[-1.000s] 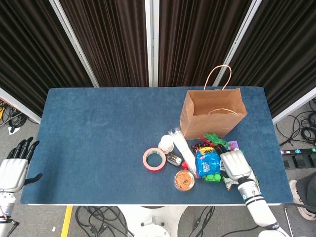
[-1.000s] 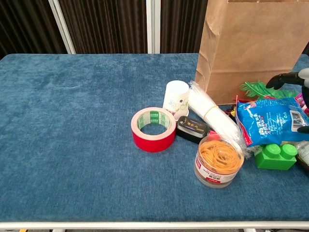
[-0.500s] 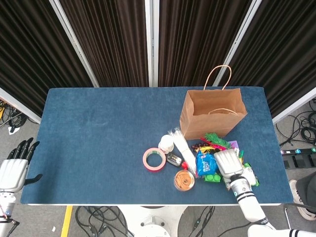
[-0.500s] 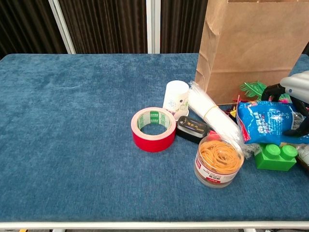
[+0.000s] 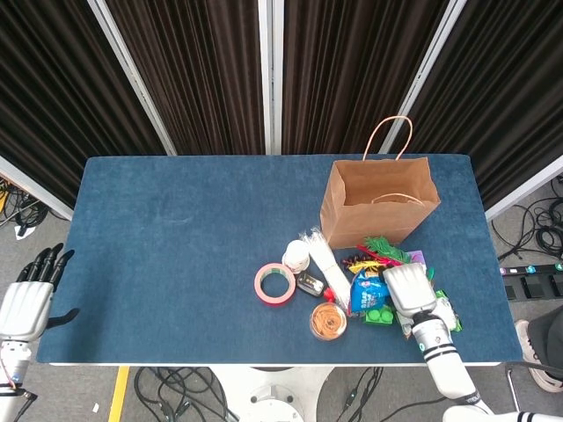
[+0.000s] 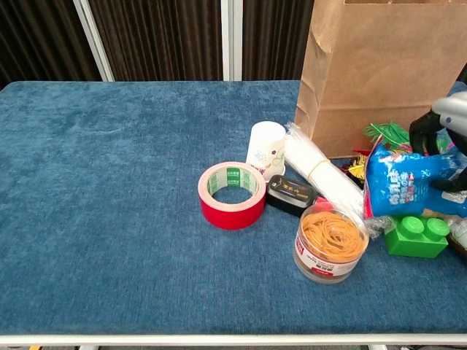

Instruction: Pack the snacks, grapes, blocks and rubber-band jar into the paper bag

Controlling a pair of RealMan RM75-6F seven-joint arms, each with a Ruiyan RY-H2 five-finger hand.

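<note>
The brown paper bag (image 5: 380, 198) stands open at the back right of the table, and its front wall (image 6: 379, 80) fills the top right of the chest view. My right hand (image 5: 406, 288) grips the blue snack bag (image 6: 406, 187) at its right edge, with dark fingers (image 6: 422, 130) curled over the top. The snack bag is tilted up and crumpled. A green block (image 6: 417, 236) lies just below it. The rubber-band jar (image 6: 330, 242) stands to the left of the block. Green feathery strands (image 6: 387, 133) lie at the bag's foot. My left hand (image 5: 26, 301) hangs open off the table's left edge.
A red tape roll (image 6: 232, 195), a white paper cup (image 6: 265, 148), a small black case (image 6: 290, 194) and a clear packet of white sticks (image 6: 321, 175) lie left of the snack pile. More wrapped snacks (image 5: 442, 309) lie beside my right hand.
My right hand has moved left onto the blue snack bag and closed on it. The snack bag has gone from lying flat to tilted up. The left hand has stayed put.
</note>
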